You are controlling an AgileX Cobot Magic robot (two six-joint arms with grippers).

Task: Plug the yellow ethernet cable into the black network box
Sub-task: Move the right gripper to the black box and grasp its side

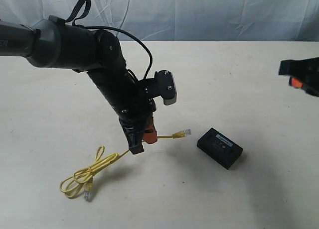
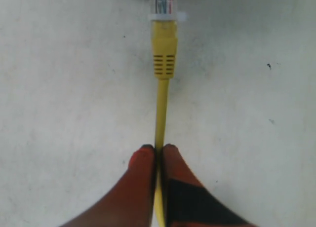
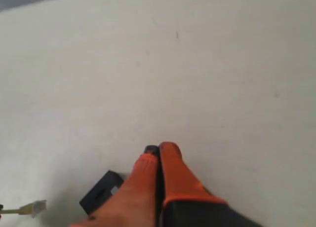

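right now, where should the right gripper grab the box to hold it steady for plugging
Take the box across its two long sides, from above, toward the end away from the plug. It lies flat, so probably only a top-down pinch reaches both sides, and the end facing the plug stays free. The right gripper is shut and would need to open first.

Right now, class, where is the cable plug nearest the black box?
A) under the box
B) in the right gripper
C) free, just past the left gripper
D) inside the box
C: the left gripper pinches the yellow cable behind the plug, which stops short of the black box.
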